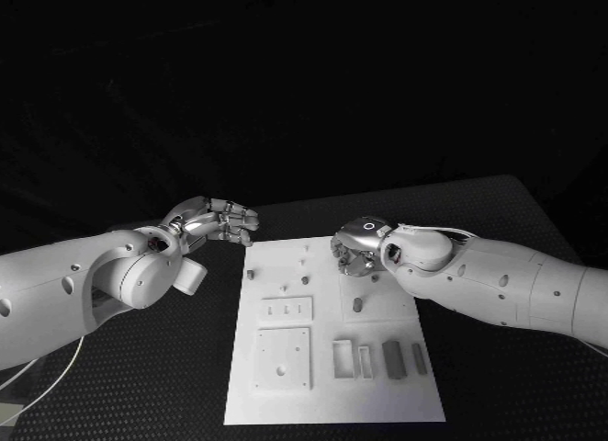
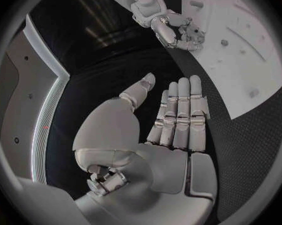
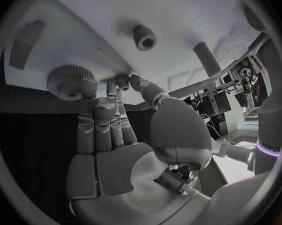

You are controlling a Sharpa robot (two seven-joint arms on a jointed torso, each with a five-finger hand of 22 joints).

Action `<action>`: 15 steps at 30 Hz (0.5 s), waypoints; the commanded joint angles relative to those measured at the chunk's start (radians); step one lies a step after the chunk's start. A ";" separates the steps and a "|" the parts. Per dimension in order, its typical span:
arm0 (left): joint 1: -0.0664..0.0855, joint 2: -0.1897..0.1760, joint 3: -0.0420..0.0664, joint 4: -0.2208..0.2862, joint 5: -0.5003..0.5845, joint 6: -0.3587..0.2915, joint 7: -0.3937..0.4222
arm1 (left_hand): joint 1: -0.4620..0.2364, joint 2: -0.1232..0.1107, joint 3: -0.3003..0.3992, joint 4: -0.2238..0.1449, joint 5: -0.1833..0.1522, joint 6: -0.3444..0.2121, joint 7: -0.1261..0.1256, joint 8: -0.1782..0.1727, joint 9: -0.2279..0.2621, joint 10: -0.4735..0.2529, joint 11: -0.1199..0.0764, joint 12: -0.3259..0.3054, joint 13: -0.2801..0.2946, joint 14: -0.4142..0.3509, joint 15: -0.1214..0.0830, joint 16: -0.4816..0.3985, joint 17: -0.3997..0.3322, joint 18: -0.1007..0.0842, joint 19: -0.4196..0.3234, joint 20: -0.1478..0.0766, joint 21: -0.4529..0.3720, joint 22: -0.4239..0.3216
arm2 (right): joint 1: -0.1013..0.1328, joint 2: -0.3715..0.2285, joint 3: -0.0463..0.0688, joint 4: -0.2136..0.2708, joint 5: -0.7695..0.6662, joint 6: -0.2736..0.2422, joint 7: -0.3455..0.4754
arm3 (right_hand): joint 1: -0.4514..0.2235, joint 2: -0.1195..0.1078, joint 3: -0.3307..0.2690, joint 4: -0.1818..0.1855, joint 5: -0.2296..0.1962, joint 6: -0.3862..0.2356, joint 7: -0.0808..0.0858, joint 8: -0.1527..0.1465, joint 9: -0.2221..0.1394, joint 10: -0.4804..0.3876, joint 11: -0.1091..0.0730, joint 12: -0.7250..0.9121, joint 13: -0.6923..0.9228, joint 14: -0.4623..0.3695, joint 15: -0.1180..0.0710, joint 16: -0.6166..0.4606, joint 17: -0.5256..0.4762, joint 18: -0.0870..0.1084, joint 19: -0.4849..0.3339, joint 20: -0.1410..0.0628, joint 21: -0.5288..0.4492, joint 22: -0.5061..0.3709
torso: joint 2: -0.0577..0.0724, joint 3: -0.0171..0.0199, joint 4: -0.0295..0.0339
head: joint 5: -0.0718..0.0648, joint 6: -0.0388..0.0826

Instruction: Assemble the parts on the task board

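Black table (image 1: pixel 145 386), dark room behind

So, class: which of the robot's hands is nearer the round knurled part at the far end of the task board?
Right. The right hand has its fingers beside the knurled part, over the task board. The left hand hovers off the board's left far corner, over the black table.

Black, finely textured surface (image 1: pixel 145 367) carrying the white task board (image 1: pixel 384 404), which lies flat at its middle, long side running away from the robot.
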 commanded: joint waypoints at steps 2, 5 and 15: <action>0.005 0.002 0.001 0.000 0.005 0.012 0.009 | -0.011 -0.002 -0.005 -0.002 -0.001 -0.001 0.004 -0.004 0.001 0.001 0.006 -0.005 0.001 -0.004 0.000 -0.006 0.001 0.009 0.000 -0.003 -0.003 0.001 | -0.015 0.004 -0.011 -0.005 -0.026 0.076 -0.002 | 0.015 0.008 0.004 -0.006 0.004 0.012 -0.002 0.000 0.000 0.009 -0.002 0.006 0.006 0.000 -0.006 0.007 -0.002 0.054 -0.003 -0.008 0.005 0.021 | 0.002 0.0014 0.0562 | 0.001 0.000; 0.006 0.003 0.001 -0.002 0.005 0.012 0.010 | -0.011 -0.001 -0.005 -0.002 -0.001 -0.001 0.004 -0.004 0.001 0.001 0.006 -0.005 0.001 -0.004 0.000 -0.006 0.001 0.009 0.000 -0.003 -0.004 0.001 | -0.015 0.006 -0.012 -0.006 -0.041 0.079 -0.010 | 0.032 0.018 0.013 -0.010 0.004 0.021 -0.005 0.004 0.001 0.017 -0.006 0.010 0.021 -0.001 -0.010 0.011 -0.007 0.054 -0.002 -0.008 0.006 0.022 | 0.003 0.0018 0.0555 | 0.001 -0.002; 0.006 0.011 0.001 -0.014 0.005 0.016 0.011 | -0.011 -0.001 -0.004 -0.002 0.000 -0.001 0.004 -0.005 0.002 0.001 0.006 -0.006 0.002 -0.004 0.000 -0.006 0.001 0.009 0.001 -0.003 -0.004 0.001 | -0.015 0.005 -0.014 -0.008 -0.058 0.090 -0.017 | 0.088 0.035 0.069 -0.013 0.004 0.045 -0.015 0.013 0.005 0.031 -0.016 0.019 0.069 -0.004 -0.019 0.020 -0.021 0.054 -0.003 -0.004 0.008 0.023 | 0.008 -0.0050 0.0568 | 0.002 -0.004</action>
